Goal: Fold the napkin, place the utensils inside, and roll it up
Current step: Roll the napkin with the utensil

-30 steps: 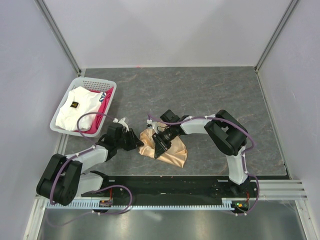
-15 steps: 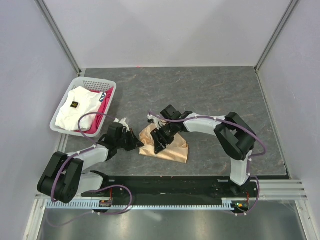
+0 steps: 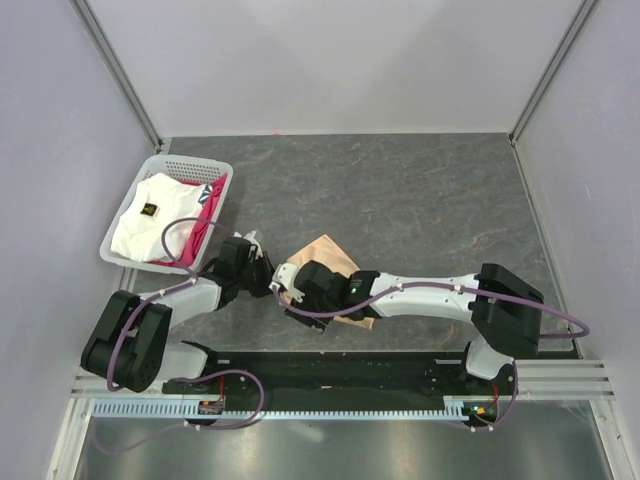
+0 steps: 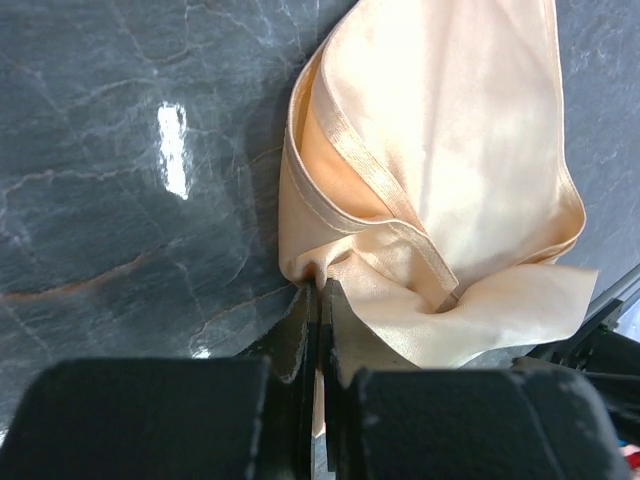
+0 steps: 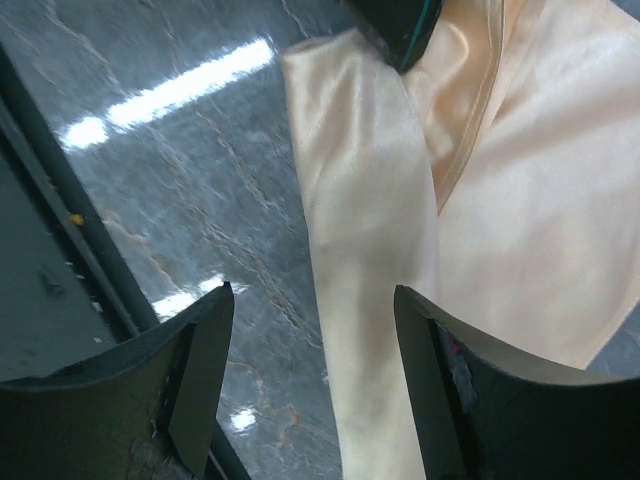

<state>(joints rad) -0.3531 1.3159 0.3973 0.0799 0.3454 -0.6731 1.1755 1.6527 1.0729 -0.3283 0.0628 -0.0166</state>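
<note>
The peach-tan napkin (image 3: 328, 252) lies crumpled on the dark table, partly covered by my right arm. My left gripper (image 3: 271, 284) sits at its left edge. In the left wrist view this gripper (image 4: 320, 290) is shut, pinching a fold of the napkin (image 4: 450, 150) hem. My right gripper (image 3: 291, 299) hovers low over the napkin's near-left part. In the right wrist view it (image 5: 315, 300) stands open, and a folded strip of napkin (image 5: 370, 200) runs between its fingers without touching them. The left gripper's dark tip (image 5: 400, 30) shows at the top of that view. The utensils are out of view.
A white basket (image 3: 120, 232) at the far left holds a white cloth (image 3: 150, 222) and a pink-red cloth (image 3: 207, 218). The black base rail (image 3: 330, 370) runs along the near edge and shows close to the right fingers (image 5: 40, 250).
The right arm has let go, swung left and stretched low toward the napkin's near-left side with its jaws opened wide. The left gripper closed on the napkin's edge and pulled it slightly.
</note>
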